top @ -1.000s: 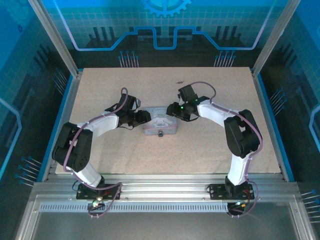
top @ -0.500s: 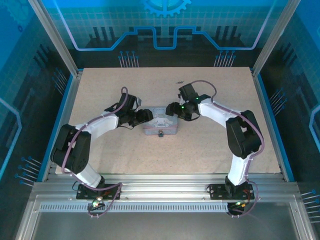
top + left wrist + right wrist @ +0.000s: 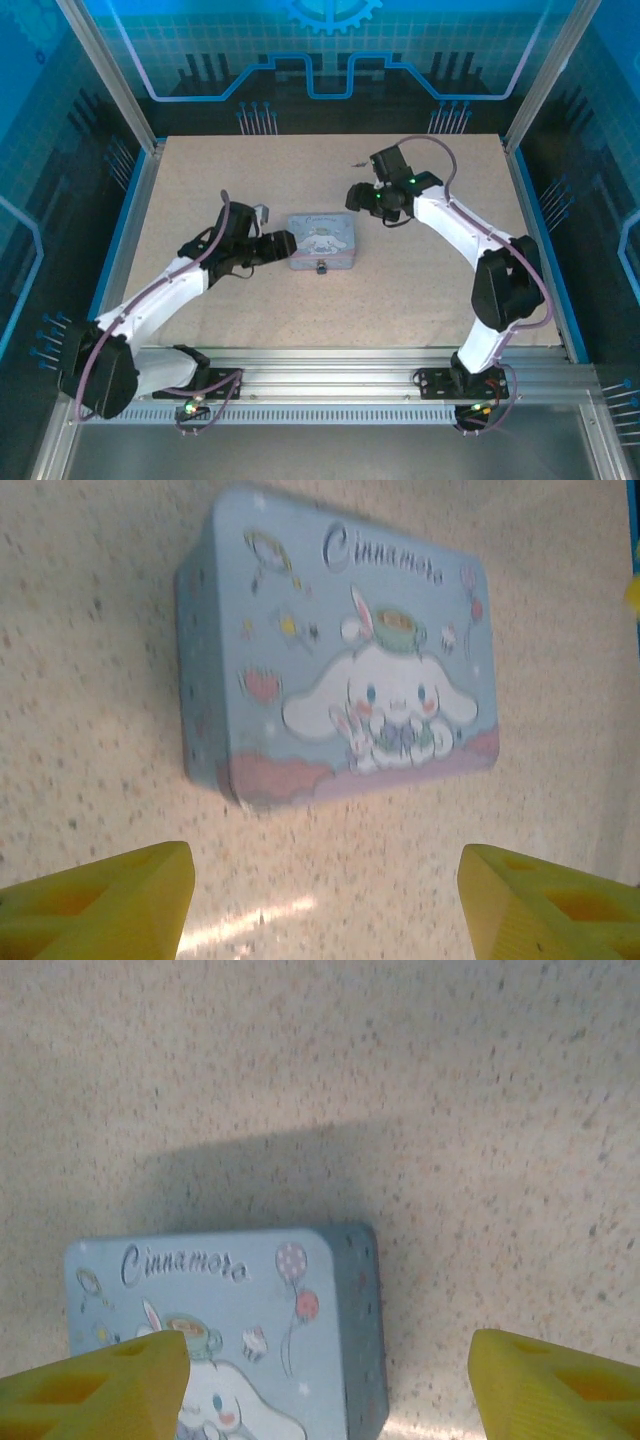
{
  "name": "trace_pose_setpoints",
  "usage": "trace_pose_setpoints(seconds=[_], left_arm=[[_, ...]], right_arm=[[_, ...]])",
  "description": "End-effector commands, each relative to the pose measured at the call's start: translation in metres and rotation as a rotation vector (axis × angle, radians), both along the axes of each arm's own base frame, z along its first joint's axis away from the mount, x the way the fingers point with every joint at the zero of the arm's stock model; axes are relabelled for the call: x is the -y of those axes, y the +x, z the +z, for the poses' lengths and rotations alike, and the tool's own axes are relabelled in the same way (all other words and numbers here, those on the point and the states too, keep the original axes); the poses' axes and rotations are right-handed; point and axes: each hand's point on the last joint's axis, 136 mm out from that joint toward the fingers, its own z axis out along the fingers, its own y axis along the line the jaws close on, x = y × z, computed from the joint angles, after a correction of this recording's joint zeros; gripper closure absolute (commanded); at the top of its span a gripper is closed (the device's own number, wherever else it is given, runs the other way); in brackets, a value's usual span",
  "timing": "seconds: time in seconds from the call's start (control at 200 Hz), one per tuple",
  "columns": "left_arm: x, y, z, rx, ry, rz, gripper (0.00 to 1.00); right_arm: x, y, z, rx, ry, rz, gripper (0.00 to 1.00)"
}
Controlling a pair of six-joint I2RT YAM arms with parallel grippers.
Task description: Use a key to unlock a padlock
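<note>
**Location of task items.** The padlock point(image 3: 321, 267) is seen as a small dark speck at the middle of the near long side of the pale-blue tin point(image 3: 322, 240). It touches the wall that is turned toward the arm bases. The key point(image 3: 357, 162) is taken to be the thin dark sliver lying loose on the desk point(image 3: 200, 180), well apart from the tin and toward the far edge. Its long axis appears to run roughly left to right in the top view, but it is too small for this to be confirmed.

**State of the arms.** The right gripper point(image 3: 355, 196) is placed between the tin's far right corner and the key, with the key just beyond it on the far side. In the right wrist view its yellow fingers point(image 3: 90, 1385) are spread wide with nothing between them, over the tin's corner and bare desk. The left gripper point(image 3: 282, 244) is placed at the tin's left short end. Its fingers point(image 3: 100, 905) are likewise parted and empty, with the printed lid ahead of them.

**Assessment.** The right arm is judged clearly nearer the key, and the left arm nearer the tin and padlock. The coming move is judged to be a reach by the right arm away from the tin toward the far edge. The fingers would need to be set across the sliver's narrow width. A flat key on the desk is expected to be awkward to pinch.
</note>
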Motion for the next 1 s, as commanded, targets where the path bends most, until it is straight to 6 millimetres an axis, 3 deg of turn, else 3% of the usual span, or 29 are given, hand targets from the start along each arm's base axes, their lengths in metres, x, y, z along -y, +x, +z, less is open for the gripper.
trace_pose_setpoints(seconds=[0.0, 0.335, 0.55, 0.851, 0.996], left_arm=[[-0.004, -0.027, -0.01, -0.051, 0.035, 0.012, 0.28], [-0.014, -0.058, -0.017, -0.061, 0.041, 0.017, 0.27], [-0.017, -0.068, -0.016, -0.079, 0.018, 0.036, 0.27], [-0.012, -0.067, -0.021, -0.11, -0.027, 0.066, 0.27], [-0.007, -0.063, -0.026, -0.128, -0.026, 0.061, 0.27]], right_arm=[[0.012, 0.019, -0.002, -0.022, -0.069, -0.058, 0.25], [0.004, 0.067, -0.015, -0.066, -0.065, -0.135, 0.25], [-0.001, 0.115, -0.033, -0.092, -0.049, -0.18, 0.28], [0.021, 0.18, -0.081, -0.128, 0.052, -0.332, 0.36], [0.022, 0.206, -0.087, -0.081, 0.148, -0.347, 0.39]])
